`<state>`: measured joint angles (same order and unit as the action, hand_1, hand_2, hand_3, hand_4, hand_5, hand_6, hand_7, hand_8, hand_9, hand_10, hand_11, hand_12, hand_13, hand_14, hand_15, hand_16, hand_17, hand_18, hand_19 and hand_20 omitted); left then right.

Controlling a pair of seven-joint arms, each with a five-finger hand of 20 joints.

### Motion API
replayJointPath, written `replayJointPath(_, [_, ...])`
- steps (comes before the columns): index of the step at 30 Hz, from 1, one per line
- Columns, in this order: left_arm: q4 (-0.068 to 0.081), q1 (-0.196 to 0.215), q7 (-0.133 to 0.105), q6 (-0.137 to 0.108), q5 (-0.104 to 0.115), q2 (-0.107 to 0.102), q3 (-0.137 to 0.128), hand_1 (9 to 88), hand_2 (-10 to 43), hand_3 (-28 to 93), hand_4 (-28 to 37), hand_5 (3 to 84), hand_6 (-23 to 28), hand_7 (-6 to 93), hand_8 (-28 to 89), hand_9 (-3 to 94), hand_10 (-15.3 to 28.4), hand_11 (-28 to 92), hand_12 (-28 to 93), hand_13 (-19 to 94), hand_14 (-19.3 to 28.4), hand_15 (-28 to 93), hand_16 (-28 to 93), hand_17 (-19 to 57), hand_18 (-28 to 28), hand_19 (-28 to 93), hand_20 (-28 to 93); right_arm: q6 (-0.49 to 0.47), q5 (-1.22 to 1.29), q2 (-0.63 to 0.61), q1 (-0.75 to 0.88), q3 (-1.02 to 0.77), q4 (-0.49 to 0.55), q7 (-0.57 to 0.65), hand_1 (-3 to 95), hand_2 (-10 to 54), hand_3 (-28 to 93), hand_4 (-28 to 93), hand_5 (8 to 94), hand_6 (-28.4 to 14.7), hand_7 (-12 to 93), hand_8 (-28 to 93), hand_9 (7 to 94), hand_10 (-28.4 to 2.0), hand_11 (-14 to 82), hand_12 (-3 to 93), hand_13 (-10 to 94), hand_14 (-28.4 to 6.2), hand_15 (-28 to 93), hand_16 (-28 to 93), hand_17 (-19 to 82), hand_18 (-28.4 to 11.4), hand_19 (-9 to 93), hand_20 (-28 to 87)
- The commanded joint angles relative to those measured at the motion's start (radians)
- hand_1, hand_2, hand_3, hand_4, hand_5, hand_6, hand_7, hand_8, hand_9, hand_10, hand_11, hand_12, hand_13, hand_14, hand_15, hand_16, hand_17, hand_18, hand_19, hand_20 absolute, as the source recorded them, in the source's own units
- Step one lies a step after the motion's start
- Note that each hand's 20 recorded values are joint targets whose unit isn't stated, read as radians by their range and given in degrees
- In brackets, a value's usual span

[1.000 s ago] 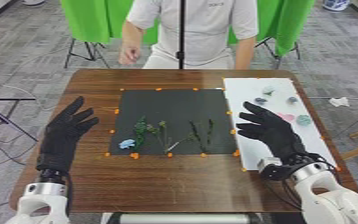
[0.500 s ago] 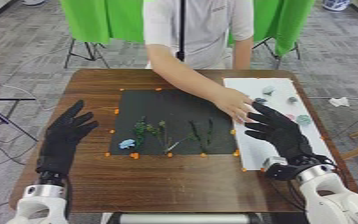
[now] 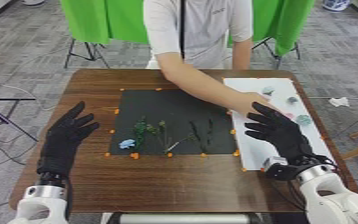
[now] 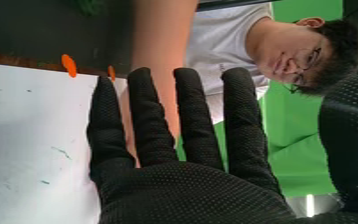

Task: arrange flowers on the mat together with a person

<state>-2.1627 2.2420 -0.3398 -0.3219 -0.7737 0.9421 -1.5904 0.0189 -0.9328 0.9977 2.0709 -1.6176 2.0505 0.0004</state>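
In the head view, the dark mat (image 3: 175, 107) holds a blue flower (image 3: 127, 144) at its near left corner and several green stems (image 3: 162, 132) along its near half. My left hand (image 3: 66, 132) is open over the table, left of the mat. My right hand (image 3: 278, 132) is open over the white sheet (image 3: 254, 154); in the right wrist view that hand (image 4: 193, 192) has straight, spread fingers. A person's hand (image 3: 253, 101) is at the sheet beside my right fingertips, partly hidden; what it touches cannot be told. Teal flowers (image 3: 303, 120) lie on the sheet's right side.
Orange markers (image 3: 135, 156) dot the mat's edges. The person's forearm (image 3: 202, 86) crosses the mat's far right corner. Brown wooden table (image 3: 171, 185) surrounds the mat on its near side. A black stand pole (image 3: 182, 30) rises beyond the far edge.
The person's arm has come from beyond the table across the mat's far part to the white sheet, lately farther right. My right hand has shifted slightly rightward; my left has barely moved.
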Motion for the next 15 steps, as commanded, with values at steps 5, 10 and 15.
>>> replayJointPath(5, [-0.002, 0.009, -0.013, -0.007, 0.011, -0.007, 0.006, 25.0, 3.6, 80, -26.0, 37.2, 4.0, 10.3, -9, 37.5, 16.9, 22, 9, 27, 25.3, 46, -6, -8.4, 25.8, 49, 18, 0.005, 0.002, -0.003, 0.006, 0.001, -0.009, -0.015, 17.2, 1.3, 78, -28, 42.3, 5.4, 14, -12, 44.2, -10.9, 5.9, 14.9, 34, -16.7, 19, 21, 7, -23.8, 48, 18])
replayJointPath(10, [-0.001, 0.004, -0.024, -0.012, 0.016, -0.014, 0.013, 25.1, 3.7, 80, -26.0, 37.2, 4.0, 10.4, -9, 37.5, 16.8, 22, 9, 27, 25.3, 46, -6, -8.4, 25.8, 49, 18, 0.004, 0.002, -0.006, 0.0, 0.001, -0.012, -0.021, 17.2, 1.4, 78, -28, 42.3, 5.4, 15, -13, 44.3, -10.9, 6.0, 14.8, 34, -16.7, 19, 21, 7, -23.8, 48, 18])
replayJointPath(15, [-0.001, 0.006, -0.026, -0.013, 0.017, -0.015, 0.013, 25.1, 3.7, 80, -25.9, 37.2, 3.9, 10.4, -9, 37.4, 16.8, 22, 9, 27, 25.3, 46, -6, -8.4, 25.8, 49, 18, 0.004, 0.0, -0.005, -0.007, 0.003, -0.013, -0.02, 17.1, 1.4, 78, -28, 42.3, 5.4, 14, -13, 44.3, -10.8, 6.0, 14.8, 34, -16.7, 19, 21, 7, -23.8, 48, 18])
